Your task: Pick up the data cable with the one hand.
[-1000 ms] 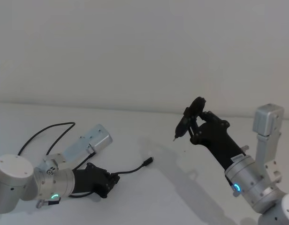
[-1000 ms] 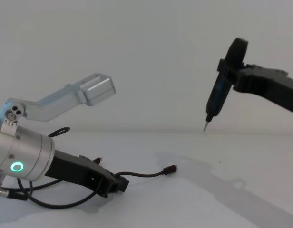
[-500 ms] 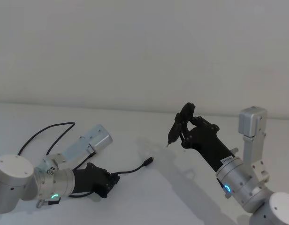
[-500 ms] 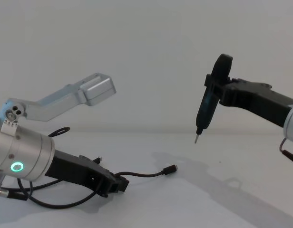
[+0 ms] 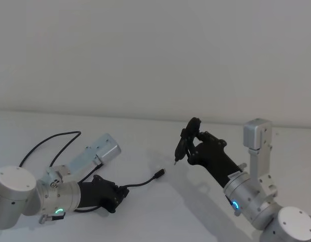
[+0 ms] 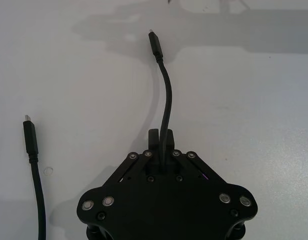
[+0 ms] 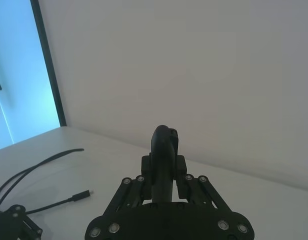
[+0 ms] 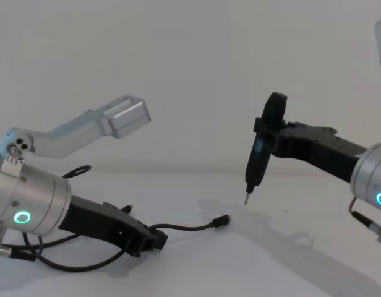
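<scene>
The data cable [image 5: 143,182] is a thin black cord lying on the white table. My left gripper [image 5: 122,192] rests low on the table, shut on the data cable [image 6: 167,100] a short way behind one plug [image 8: 222,220]. The free plug points toward the table's middle. The cord's other end [image 6: 29,133] lies beside the left gripper [image 6: 161,142], and the rest loops behind the left arm [image 5: 49,141]. My right gripper [image 8: 274,131] hovers above the table, shut on a black pen-shaped tool [image 8: 258,156] whose metal tip points down, slightly right of the free plug.
The white table [image 5: 160,212] meets a plain white wall [image 5: 155,55] behind. A dark door frame [image 7: 48,65] stands at the far side of the room in the right wrist view.
The right arm has moved left and lower with the pen-shaped tool, closer to the cable's free plug. The left arm and the cable have stayed still.
</scene>
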